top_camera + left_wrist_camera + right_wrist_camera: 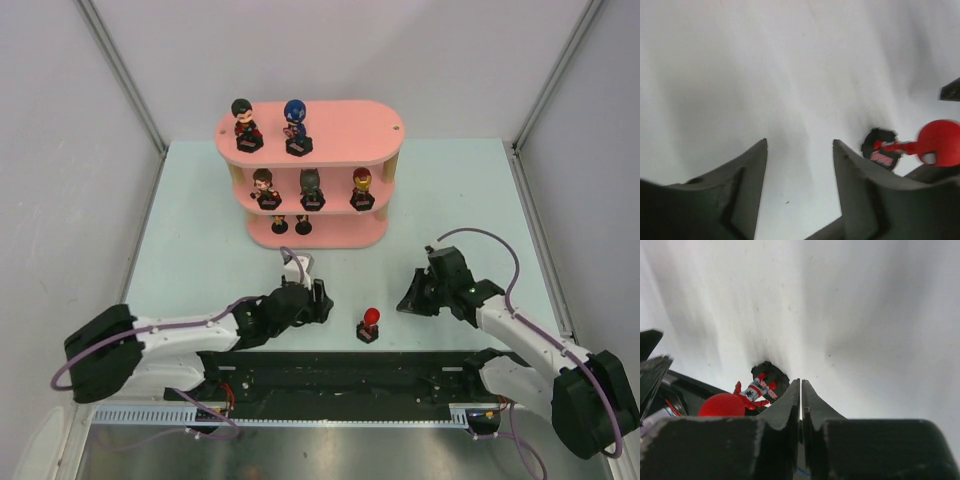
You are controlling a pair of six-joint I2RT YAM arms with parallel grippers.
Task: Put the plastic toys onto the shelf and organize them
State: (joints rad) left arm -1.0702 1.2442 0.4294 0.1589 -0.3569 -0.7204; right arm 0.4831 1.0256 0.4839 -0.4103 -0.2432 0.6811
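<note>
Figurines stand on the pink shelf [350,120] at the far side of the counter [200,260]. A dark-haired figurine [243,124] and a blue-headed figurine [296,126] are on the top board. A brown-haired figurine [265,188], a black figurine [312,188] and a red-gold figurine [362,187] are on the middle board. On the bottom board two small figures [280,225] are mostly hidden by the board above.

One red-headed figurine [369,324] stands upright on the counter, well apart from the shelf and between my two tools. My left tool [322,300] sits low just to its left, released, fingers spread with only bare counter between them. In that wrist's view the figurine shows just beyond my right finger [860,175]. My right tool [408,300] is clenched on nothing, fingers pressed together, near the figurine's other side.
</note>
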